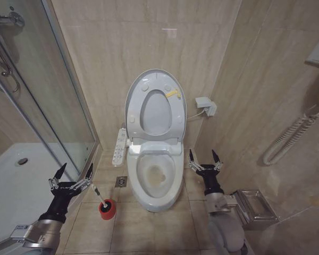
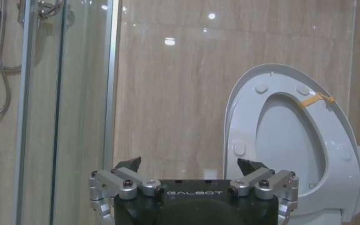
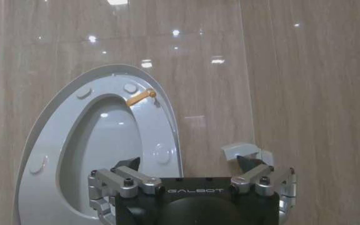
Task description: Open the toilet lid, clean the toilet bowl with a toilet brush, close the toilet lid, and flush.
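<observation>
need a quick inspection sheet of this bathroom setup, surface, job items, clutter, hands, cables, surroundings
surface: beige tiled floor, a small drain beside the bowl
job's things: lid and seat raised upright against the wall; bowl open, yellowish stain inside; brush standing in its red cup on the floor left of the bowl
clutter: metal holder on the wall at the right
hands: left hand open, above the brush; right hand open, right of the bowl, holding nothing
cables: cord from the seat to a wall box
surroundings: glass shower enclosure at left, tiled walls
</observation>
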Robot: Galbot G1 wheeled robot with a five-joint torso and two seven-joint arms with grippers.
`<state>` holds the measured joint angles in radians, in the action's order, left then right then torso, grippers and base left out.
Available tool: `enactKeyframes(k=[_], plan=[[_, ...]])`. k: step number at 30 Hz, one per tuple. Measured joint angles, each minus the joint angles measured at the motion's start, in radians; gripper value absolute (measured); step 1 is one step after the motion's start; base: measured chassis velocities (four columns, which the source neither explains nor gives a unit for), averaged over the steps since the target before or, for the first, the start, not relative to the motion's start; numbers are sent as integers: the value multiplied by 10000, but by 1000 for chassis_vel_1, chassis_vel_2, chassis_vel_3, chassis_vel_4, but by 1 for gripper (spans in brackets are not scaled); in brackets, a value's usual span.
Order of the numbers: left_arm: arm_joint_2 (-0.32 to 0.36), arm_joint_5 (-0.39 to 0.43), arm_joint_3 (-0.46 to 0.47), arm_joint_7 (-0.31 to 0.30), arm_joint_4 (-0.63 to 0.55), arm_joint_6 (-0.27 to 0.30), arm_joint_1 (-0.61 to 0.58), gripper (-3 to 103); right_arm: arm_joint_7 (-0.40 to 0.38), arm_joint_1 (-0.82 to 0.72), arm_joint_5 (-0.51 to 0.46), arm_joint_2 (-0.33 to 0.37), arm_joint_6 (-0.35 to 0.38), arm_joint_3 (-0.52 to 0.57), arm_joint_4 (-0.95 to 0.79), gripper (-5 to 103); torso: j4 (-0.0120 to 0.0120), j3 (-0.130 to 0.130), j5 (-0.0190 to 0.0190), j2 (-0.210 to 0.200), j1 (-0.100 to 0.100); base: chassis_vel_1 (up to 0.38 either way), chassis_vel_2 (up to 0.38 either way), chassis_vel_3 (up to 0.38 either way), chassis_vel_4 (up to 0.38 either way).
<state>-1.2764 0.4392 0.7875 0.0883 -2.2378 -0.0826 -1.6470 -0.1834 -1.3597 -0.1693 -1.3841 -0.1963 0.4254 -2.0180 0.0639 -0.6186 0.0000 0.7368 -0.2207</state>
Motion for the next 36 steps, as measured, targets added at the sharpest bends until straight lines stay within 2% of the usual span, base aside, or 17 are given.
enactKeyframes(k=[36], plan=[[0,0,0,0,0,0,0,100,0,1,-3,1,0,0,4,100,0,0,0,0,0,0,0,0,0]])
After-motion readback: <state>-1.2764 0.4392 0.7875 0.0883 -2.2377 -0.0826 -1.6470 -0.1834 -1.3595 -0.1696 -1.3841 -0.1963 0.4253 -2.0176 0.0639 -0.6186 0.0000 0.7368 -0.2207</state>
